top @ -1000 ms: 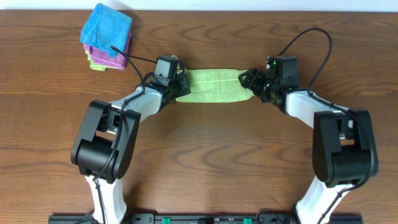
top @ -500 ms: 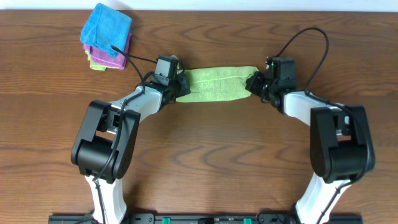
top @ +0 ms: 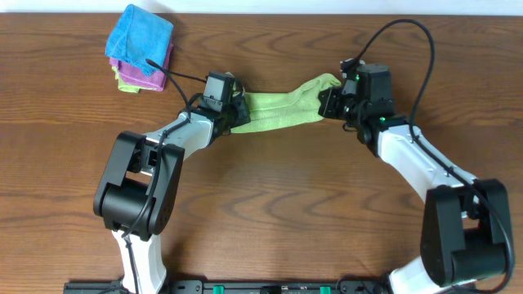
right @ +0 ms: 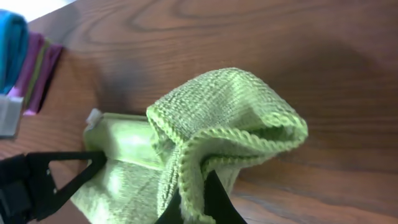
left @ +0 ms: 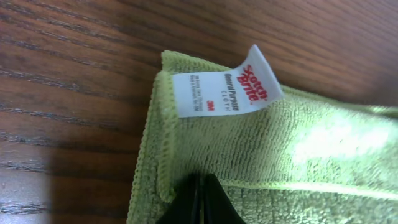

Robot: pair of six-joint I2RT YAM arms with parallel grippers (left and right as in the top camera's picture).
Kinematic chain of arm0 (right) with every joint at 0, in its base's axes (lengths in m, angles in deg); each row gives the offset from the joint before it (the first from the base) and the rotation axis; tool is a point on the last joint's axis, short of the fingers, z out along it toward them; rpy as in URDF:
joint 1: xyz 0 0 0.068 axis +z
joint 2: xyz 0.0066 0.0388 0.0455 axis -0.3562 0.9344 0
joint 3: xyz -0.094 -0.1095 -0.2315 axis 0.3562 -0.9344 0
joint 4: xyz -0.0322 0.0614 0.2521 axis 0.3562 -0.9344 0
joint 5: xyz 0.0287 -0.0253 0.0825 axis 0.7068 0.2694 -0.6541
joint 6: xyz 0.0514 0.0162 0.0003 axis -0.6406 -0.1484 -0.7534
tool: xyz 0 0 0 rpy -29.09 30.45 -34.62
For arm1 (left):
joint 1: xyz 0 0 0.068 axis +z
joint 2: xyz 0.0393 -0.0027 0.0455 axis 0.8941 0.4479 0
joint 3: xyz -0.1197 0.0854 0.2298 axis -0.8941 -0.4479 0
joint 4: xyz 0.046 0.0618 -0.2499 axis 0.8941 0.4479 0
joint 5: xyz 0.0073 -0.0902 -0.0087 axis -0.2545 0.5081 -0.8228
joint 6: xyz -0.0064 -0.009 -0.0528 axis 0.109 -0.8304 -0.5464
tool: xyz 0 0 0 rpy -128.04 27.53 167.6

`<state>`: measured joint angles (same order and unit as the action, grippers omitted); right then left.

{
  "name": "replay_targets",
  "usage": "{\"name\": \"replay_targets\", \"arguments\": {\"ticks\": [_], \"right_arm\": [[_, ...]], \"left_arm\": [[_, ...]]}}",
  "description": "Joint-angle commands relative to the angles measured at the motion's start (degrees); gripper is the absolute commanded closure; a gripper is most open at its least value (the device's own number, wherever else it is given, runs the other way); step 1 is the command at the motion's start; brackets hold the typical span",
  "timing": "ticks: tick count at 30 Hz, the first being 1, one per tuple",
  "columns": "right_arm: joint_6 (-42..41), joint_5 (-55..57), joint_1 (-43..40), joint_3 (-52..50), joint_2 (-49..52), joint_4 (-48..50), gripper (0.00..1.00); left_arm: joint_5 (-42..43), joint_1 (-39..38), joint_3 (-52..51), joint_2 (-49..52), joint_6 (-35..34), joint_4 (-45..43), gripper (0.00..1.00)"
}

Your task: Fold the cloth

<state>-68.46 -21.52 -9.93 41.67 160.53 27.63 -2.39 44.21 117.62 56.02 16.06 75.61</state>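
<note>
Open over the bare table [top: 270, 204] between the arms, near side of the cloth [top: 282, 111]. Blocked along the cloth by the left gripper [top: 239, 113] and right gripper [top: 328, 99] clamped on its ends. Crowded far left by a pile of towels [top: 140, 47].

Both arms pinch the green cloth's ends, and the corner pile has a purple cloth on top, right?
No: a blue cloth tops the pile, as the overhead view shows. Left gripper and right gripper do pinch ends of the green cloth.

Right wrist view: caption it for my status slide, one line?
Right pincer pinches the light green cloth's bunched, looped end over the wooden table.
</note>
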Motion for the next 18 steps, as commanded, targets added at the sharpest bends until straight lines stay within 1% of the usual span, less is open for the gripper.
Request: {"name": "replay_targets", "arguments": {"ticks": [1,9,13,18], "right_arm": [[4.44,0.76,2.27,0.26,-1.09,-0.11,0.99],[6.08,1.79,8.37,1.22,-1.09,1.70,0.99],[7.85,4.15,11.67,2.45,-1.05,1.60,0.99],[7.85,5.51,14.40,4.35,-0.37,1.60,0.99]], "left_arm": [[-0.20,0.07,1.64,0.59,1.05,0.31,0.94],[-0.20,0.07,1.68,0.59,1.05,0.35,0.94],[-0.17,0.07,1.68,0.59,1.03,0.33,0.94],[0.02,0.07,1.68,0.59,1.03,0.33,0.94]]}}
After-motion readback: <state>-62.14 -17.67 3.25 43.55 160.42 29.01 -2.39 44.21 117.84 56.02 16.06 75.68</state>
